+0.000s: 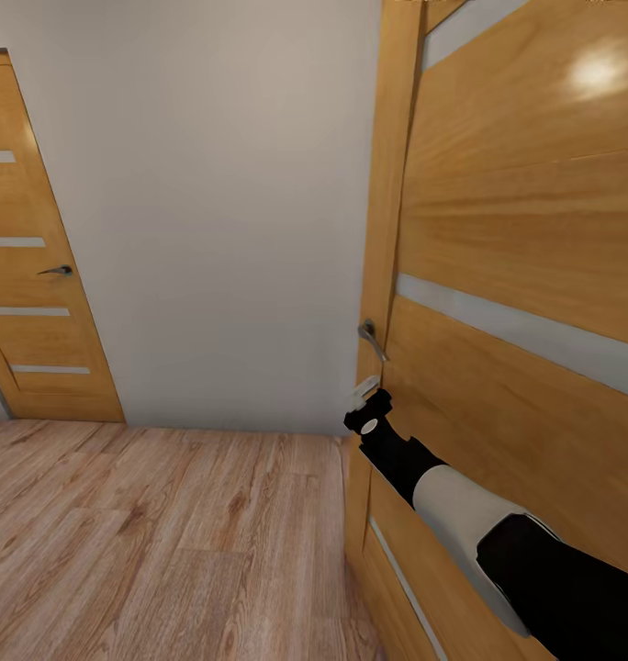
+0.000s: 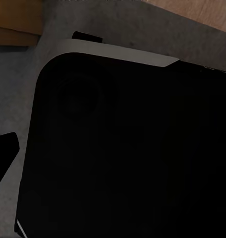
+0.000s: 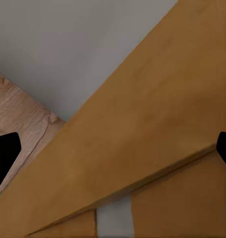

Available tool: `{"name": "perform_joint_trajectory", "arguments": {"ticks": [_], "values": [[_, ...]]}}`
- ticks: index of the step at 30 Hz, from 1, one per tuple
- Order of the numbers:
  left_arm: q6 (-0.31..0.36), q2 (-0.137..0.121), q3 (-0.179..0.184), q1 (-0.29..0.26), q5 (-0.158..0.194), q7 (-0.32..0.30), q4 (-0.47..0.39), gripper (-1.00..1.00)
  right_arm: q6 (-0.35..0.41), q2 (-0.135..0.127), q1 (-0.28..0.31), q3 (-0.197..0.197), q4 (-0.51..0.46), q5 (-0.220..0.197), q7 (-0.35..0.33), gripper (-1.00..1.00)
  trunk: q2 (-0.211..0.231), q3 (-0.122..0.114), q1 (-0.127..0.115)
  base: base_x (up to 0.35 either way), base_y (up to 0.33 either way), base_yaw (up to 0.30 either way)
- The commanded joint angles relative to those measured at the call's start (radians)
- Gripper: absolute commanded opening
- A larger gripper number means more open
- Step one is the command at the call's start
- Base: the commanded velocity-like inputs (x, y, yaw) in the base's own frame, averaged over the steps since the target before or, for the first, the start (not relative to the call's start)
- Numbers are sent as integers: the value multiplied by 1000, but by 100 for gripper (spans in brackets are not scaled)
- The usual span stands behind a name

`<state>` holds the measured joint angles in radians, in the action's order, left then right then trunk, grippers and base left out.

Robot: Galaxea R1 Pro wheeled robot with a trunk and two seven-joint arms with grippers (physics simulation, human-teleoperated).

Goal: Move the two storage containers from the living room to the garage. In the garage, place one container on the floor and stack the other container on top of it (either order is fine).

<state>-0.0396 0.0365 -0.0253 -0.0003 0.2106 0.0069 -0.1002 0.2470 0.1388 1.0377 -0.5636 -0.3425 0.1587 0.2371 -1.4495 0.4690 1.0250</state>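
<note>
Right arm: your black-and-white right arm (image 1: 461,500) reaches forward and up from the lower right of the head view, ending close against the honey-coloured wooden door with pale horizontal glass strips (image 1: 525,229) that stands at your right.
Right gripper: the right gripper (image 1: 366,393) sits just below the curved grey metal lever handle (image 1: 371,338) at that door's edge, near it; you cannot tell from the head view whether it touches. In the right wrist view the two dark fingertips (image 3: 5,157) stand far apart at opposite edges of the picture with bare door wood between them, so the hand is spread wide and has hold of nothing.
Left gripper: the left wrist view looks at a large black rounded body with a pale grey rim (image 2: 123,52), part of your own machine by the look of it. One dark fingertip (image 2: 4,151) shows at the edge; you cannot tell how far that hand is open or whether it carries anything.
Surroundings: a plain light grey wall (image 1: 213,202) faces you, a second matching wooden door with a dark handle (image 1: 29,275) stands at the far left, and light wood-plank flooring (image 1: 167,542) runs underfoot.
Containers: no orange-red bin appears here, so their place cannot be told.
</note>
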Motion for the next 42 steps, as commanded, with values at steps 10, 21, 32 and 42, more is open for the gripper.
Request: {"name": "perform_joint_trajectory", "arguments": {"ticks": [10,21,32,42], "values": [[-2,0,-2,0,4,1,-1,100,12,-59,1,5,0,16,8,100,-1,1,0,0,0,0],[-2,0,-2,0,4,1,-1,100,11,-160,1,114,0,17,7,100,-1,1,0,0,0,0],[-2,0,-2,0,4,0,-1,100,11,-208,1,133,0,18,7,100,-1,1,0,0,0,0],[-2,0,-2,0,4,0,-1,100,11,-243,1,134,0,17,7,100,-1,1,0,0,0,0]]}}
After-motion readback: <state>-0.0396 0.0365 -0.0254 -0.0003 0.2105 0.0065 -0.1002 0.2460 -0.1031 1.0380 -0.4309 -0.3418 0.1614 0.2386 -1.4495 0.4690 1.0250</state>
